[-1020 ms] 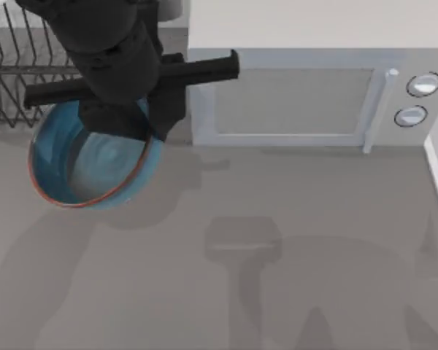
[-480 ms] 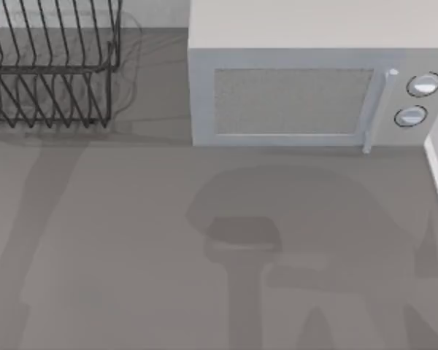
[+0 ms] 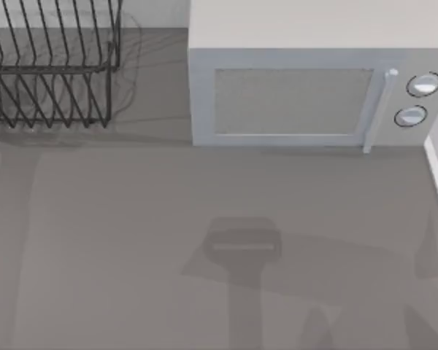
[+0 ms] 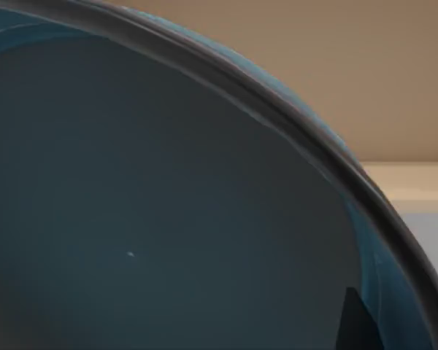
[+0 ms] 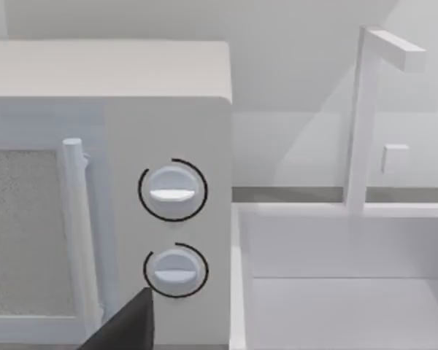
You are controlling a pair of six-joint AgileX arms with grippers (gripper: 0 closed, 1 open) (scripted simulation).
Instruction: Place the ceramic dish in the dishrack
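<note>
The dish (image 4: 168,219) is filling my left wrist cam, right up close, prob. in my left pincer, but I can't tell its grip. Glazed ceramic: stiff, slick, chippable, so I'm favouring the rim. The rack (image 3: 51,73) is sitting at the table's far left, beside the microwave (image 3: 314,80).

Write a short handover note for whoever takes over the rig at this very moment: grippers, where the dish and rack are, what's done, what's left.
Left gripper: its wrist view is close against the ceramic dish, apparently carrying it; fingers not readable.
Right gripper: parked facing the microwave knobs.
The dishrack stands at the table's far left, beside the microwave, with no dish seen between its tines.
Done: dish lifted off the table.
Left: lower the dish into the rack and release.
</note>
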